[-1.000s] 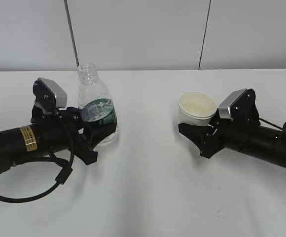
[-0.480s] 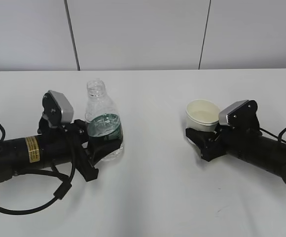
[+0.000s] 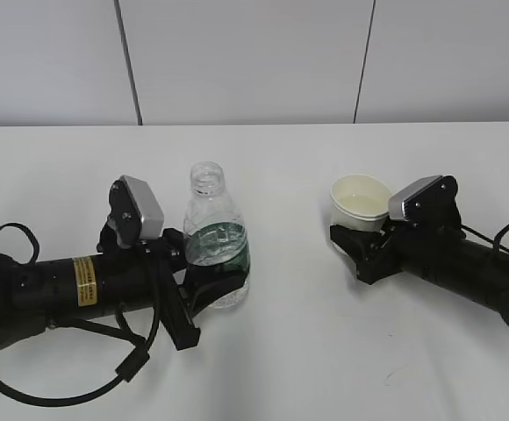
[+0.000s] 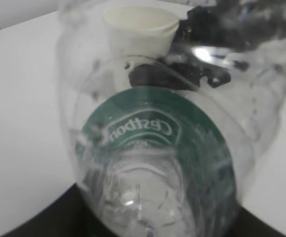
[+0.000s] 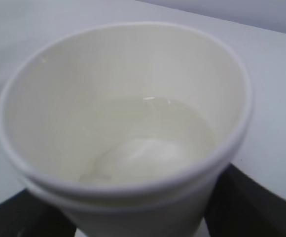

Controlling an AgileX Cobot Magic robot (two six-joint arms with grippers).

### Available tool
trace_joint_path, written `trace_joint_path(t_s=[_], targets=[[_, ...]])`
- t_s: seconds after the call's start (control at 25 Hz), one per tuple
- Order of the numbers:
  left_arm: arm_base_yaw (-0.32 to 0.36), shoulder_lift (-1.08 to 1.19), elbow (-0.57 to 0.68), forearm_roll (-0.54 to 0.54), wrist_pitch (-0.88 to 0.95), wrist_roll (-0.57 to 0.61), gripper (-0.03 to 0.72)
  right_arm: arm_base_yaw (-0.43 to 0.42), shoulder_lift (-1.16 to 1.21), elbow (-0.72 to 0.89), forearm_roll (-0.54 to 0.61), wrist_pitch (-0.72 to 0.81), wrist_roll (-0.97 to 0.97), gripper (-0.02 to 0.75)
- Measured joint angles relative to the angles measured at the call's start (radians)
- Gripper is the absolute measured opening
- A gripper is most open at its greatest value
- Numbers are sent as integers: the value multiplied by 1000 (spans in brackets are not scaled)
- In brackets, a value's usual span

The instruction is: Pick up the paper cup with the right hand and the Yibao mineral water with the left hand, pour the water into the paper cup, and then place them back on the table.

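Observation:
The Yibao mineral water (image 3: 216, 235), a clear capless bottle with a green label, stands upright at left centre, low over the table (image 3: 281, 368). My left gripper (image 3: 209, 289), on the arm with the yellow sticker, is shut on its lower body. The bottle fills the left wrist view (image 4: 153, 148), with black fingers (image 4: 39, 219) at its sides. The paper cup (image 3: 360, 198) is upright at right, held low by my right gripper (image 3: 353, 247). In the right wrist view the cup (image 5: 123, 123) holds some water between the gripper's (image 5: 133, 219) fingers (image 5: 254, 207). The two are well apart.
A loose black cable (image 3: 105, 386) loops from the left arm over the front left of the table. A white panelled wall (image 3: 254, 61) with dark seams stands behind the table's far edge. The cup also shows through the bottle in the left wrist view (image 4: 140, 24).
My left arm has carried the bottle rightward and lower, toward the front middle. The right arm shifted the cup slightly right and down at first, then held still.

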Motion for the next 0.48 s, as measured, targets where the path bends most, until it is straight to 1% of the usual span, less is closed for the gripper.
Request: trace_joint_path(t_s=[0.12,0.28,0.48], targets=[[-2,0,0,-11,0,0,322,0,4,-2,0,-2,0,523],[-2,19,-1,-53,0,4,322,0,36,-18,2,-16,0,523],[-2,25,-1,-73,-1,35,322,0,47,-39,2,-21,0,523]])
